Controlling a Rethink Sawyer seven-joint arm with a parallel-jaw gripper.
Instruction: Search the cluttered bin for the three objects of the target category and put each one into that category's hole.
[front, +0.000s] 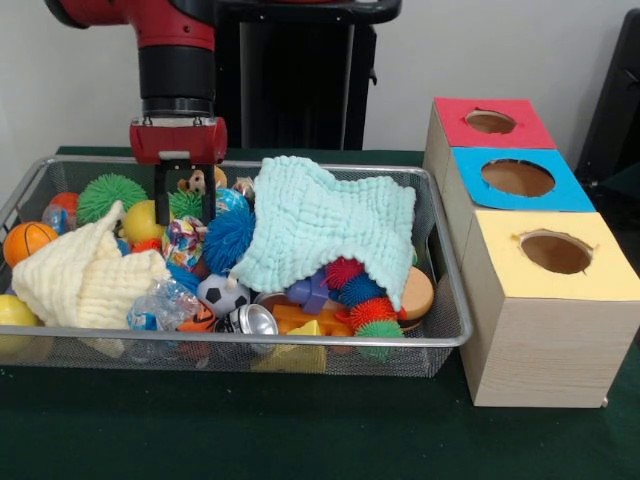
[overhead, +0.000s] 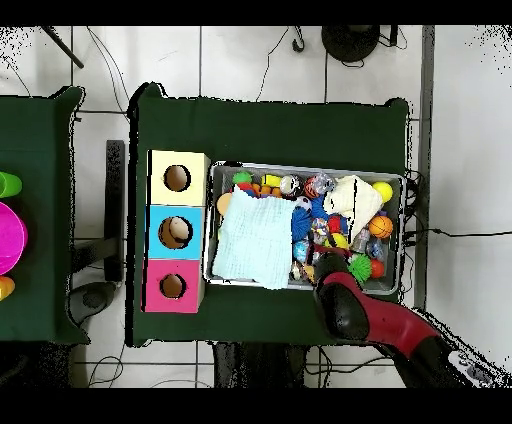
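Sitting nearest in the wire bin (front: 440, 335): soccer ball (front: 222, 292), metal can (front: 256, 320), red spiky balls (front: 372, 312). Mid-bin, cream cloth (front: 85, 275) left, mint cloth (front: 325, 225) over the centre. Farther back, gripper (front: 185, 205) hangs w/ fingers (front: 161, 198) wide apart, holding nothing, above a multicoloured patterned ball (front: 228, 235). Yellow (front: 556, 252), blue (front: 517, 177), red (front: 490, 121) holes line the box right of bin.

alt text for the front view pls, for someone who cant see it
A red and black robot arm lowers its open gripper into a wire mesh bin crowded with balls and toys, partly covered by a pale green cloth and a cream cloth. Beside the bin stand three wooden boxes with round holes, topped red, blue and yellow.
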